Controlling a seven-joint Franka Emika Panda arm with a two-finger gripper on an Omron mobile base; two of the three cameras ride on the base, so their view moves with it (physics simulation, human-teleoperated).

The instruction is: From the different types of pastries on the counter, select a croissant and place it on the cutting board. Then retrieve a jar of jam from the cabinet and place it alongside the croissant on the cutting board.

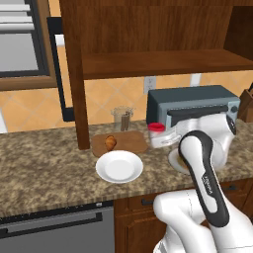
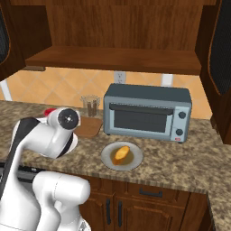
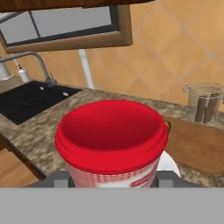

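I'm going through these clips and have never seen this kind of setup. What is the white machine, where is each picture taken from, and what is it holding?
The white machine is a robot arm in a simulated kitchen. Two pictures come from cameras behind it, one left, one right; the third looks along its hand. The end effector holds a jam jar with a red lid, which looms large in the hand view, above the granite counter. On the counter lie a wooden cutting board carrying a croissant, a white plate, a glass container, a toaster oven, and a second plate bearing a yellow-orange pastry.
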